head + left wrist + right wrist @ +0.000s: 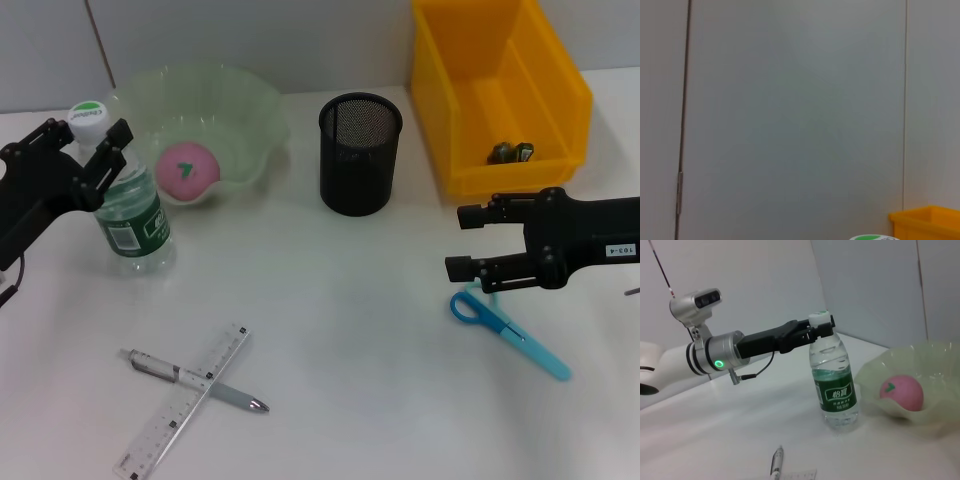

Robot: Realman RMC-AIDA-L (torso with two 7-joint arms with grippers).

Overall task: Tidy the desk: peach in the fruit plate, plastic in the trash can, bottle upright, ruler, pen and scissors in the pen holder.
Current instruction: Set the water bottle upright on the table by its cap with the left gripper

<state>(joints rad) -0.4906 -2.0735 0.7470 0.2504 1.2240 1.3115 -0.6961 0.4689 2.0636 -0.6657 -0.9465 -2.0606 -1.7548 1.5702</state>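
Clear plastic water bottle (128, 205) with a green label stands upright on the white table (360, 340); my left gripper (92, 152) has its jaws closed on its neck, just under the white cap. Beyond them, the pink peach (186, 169) sits in the pale green fruit plate (240, 120). My right gripper (462, 242) hovers with jaws parted, holding nothing; blue-handled scissors (505, 325) lie just beneath. Black mesh pen holder (360, 153) stands ahead of those jaws, the yellow bin (500, 95) beside it. Transparent ruler (185, 402) crosses a grey pen (195, 380).
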